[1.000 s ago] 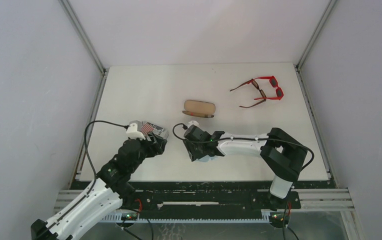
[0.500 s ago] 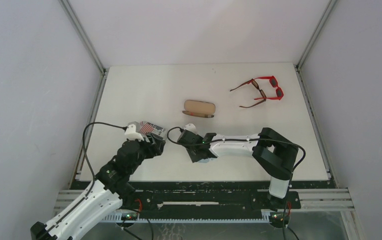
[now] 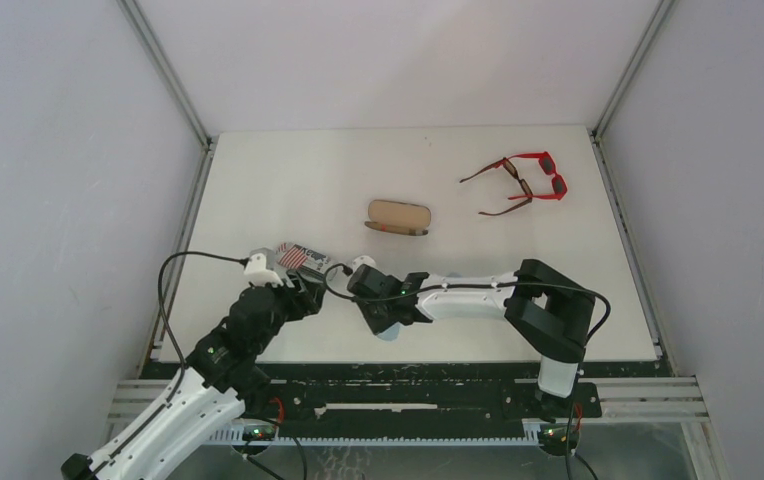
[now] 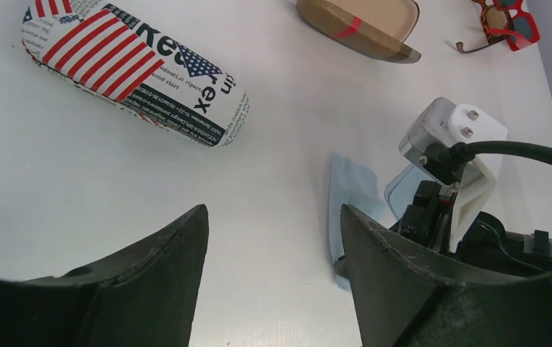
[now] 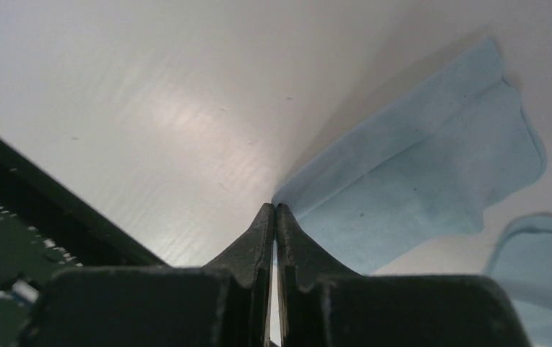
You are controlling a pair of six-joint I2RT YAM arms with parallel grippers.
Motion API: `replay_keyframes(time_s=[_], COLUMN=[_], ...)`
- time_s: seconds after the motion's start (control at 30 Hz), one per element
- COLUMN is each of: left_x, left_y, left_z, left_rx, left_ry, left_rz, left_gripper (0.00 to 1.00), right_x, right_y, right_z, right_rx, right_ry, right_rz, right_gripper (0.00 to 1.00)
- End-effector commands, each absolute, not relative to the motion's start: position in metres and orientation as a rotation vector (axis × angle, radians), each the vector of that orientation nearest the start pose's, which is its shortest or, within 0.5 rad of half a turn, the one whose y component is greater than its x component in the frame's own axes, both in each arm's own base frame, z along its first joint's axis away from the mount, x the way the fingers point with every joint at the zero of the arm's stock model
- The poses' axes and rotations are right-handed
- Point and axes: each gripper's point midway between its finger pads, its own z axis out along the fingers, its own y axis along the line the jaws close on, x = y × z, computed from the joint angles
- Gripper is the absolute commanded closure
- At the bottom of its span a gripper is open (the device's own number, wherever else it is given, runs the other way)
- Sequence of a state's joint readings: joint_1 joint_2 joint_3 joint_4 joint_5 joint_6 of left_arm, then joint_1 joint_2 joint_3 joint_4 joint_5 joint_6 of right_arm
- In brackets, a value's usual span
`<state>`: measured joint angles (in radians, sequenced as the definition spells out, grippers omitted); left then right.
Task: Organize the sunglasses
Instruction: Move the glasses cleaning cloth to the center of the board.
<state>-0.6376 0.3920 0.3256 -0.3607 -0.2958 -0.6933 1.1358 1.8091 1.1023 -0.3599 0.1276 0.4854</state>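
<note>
Top external: both sunglasses sit far right on the table (image 3: pixel 288 180), red pair (image 3: pixel 556 183) with dark lenses on the outside, slimmer dark brown pair (image 3: pixel 520 187) tucked against its left side, touching or overlapping, thin temple arms unfolded and pointing left; left wrist view catches them at the top right corner, red (image 4: pixel 522 16), brown (image 4: pixel 491 14). Neither arm is near them, both well apart. Brown case (image 3: pixel 399 216) lies open mid-table, left and near of the glasses, untouched. Flag-print case (image 3: pixel 303 257) lies near left, closed, long axis running diagonally in the left wrist view (image 4: pixel 136 72). Left gripper (image 3: pixel 303 295) hangs just on the near side of that case, fingers spread wide, only bare table between them (image 4: pixel 273 217), holding nothing. Right gripper (image 3: pixel 378 322) is reached across to the left, low over the near centre of the table, just right of the left gripper. Right wrist view: jaws fully closed (image 5: pixel 277 208), tips sitting right on the near corner of a light blue cloth (image 5: pixel 417 188), cloth edge looks raised toward the tips; can't confirm the corner is actually pinched. Second light blue cloth (image 5: pixel 540 267) lies just beside the first, to the right in that view, edges close, contact unclear
</note>
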Motion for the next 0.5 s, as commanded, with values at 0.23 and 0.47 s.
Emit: replay_keyframes(time_s=[0.23, 0.47], left_x=[0.209, 0.209], left_y=[-0.116, -0.137], left_z=[0.123, 0.127], left_rx=[-0.278, -0.147], left_ry=[2.005, 2.03], left_rz=[-0.539, -0.606], left_gripper=[0.29, 0.29], right_x=[0.171, 0.226], right_y=[0.427, 0.368], right_z=[0.083, 0.096], right_rx=[-0.827, -0.588], right_ry=[2.297, 2.274], right_rz=[0.927, 0.873], right_gripper=[0.74, 0.69])
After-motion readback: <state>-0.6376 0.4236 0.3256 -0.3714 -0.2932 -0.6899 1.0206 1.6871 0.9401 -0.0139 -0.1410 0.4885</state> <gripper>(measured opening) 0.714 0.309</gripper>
